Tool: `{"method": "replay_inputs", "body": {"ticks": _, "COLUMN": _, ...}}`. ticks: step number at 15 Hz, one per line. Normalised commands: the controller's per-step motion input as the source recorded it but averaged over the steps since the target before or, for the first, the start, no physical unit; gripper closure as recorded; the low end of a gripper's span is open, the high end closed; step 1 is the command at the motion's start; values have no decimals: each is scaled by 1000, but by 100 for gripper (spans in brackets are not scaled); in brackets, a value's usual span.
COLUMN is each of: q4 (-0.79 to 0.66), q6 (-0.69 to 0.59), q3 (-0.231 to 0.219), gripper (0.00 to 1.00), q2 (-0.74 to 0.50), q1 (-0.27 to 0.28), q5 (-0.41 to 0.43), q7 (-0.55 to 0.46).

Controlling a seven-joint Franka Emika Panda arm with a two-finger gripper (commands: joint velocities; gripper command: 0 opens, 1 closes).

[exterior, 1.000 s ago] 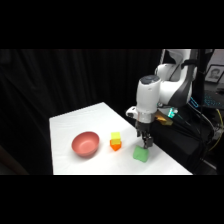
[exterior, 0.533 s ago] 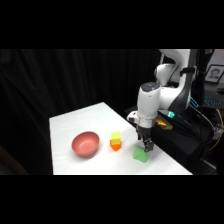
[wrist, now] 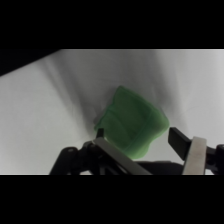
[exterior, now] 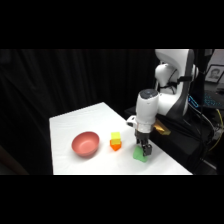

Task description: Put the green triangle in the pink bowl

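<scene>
Currently the end effector [exterior: 144,152] was down at the green triangle [exterior: 140,155], which sat on the table [exterior: 75,125] near its front right edge. Wrist view showed the fingers spread wide enough to straddle the green piece, one finger [wrist: 192,150] on each side, not yet pinching it; nothing was held. Small gap visible on the right side, left finger looked close to or touching the block.

The pink bowl [exterior: 85,144] sat toward the table's left side, well apart from the triangle. A yellow-and-orange block [exterior: 115,141] stood between them, just left of the triangle.

Handling guess: triangle looked like a small rigid foam or plastic piece, light, not fragile. Faces looked smooth and slightly rounded, so it could slip or rotate if pinched on a slanted face. Best hold was probably across two parallel flat sides, low on the body, centred between the fingers. A light squeeze should do.

Risk on transfer: the yellow-and-orange block lay on the straight line to the bowl, so lift clear before crossing.
</scene>
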Motion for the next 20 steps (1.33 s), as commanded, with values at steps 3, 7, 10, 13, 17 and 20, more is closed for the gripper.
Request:
{"method": "replay_inputs", "body": {"ticks": 3, "q4": 134, "q6": 115, "q3": -104, "gripper": 0, "q2": 165, "q1": 136, "q5": 62, "q7": -31}}
{"method": "replay_inputs", "body": {"ticks": 7, "q4": 79, "q6": 74, "q3": -94, "gripper": 45, "q2": 86, "q1": 127, "q5": 83, "q7": -25}}
{"method": "replay_inputs", "body": {"ticks": 10, "q4": 60, "q6": 31, "q3": -72, "gripper": 66, "q2": 49, "q1": 102, "q5": 101, "q7": -30}}
{"method": "replay_inputs", "body": {"ticks": 13, "q4": 69, "q6": 4, "q3": -59, "gripper": 87, "q2": 58, "q1": 82, "q5": 110, "q7": -45}}
{"method": "replay_inputs", "body": {"ticks": 17, "q4": 101, "q6": -109, "q3": -88, "gripper": 95, "q2": 15, "q1": 75, "q5": 74, "q7": -57}}
{"method": "replay_inputs", "body": {"ticks": 20, "q4": 84, "q6": -359, "q3": -137, "gripper": 98, "q2": -209, "q1": 79, "q5": -27, "q7": -37}}
